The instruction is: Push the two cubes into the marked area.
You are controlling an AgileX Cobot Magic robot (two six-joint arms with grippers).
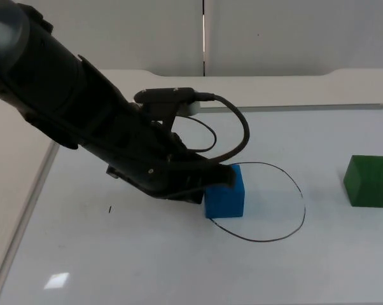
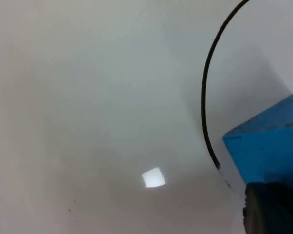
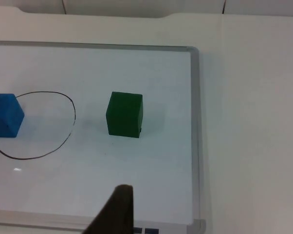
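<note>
A blue cube (image 1: 226,194) sits at the left edge of the marked area, a black loop (image 1: 303,203) drawn on the whiteboard, and covers part of its line. My left gripper (image 1: 217,178) is pressed against the cube's upper left side. In the left wrist view the blue cube (image 2: 268,146) lies right at the left gripper (image 2: 270,209), beside the loop's line (image 2: 205,97). A green cube (image 1: 369,181) stands outside the loop, far to the right. The right wrist view has the green cube (image 3: 124,114), the blue cube (image 3: 5,114) and the loop (image 3: 71,109) ahead of my right gripper (image 3: 115,212), which waits well back from them.
The whiteboard (image 1: 147,254) has a thin metal frame (image 3: 195,122) close to the green cube's right. A small black mark (image 1: 110,210) lies on the board in front of the arm. The grey partition wall stands behind the table.
</note>
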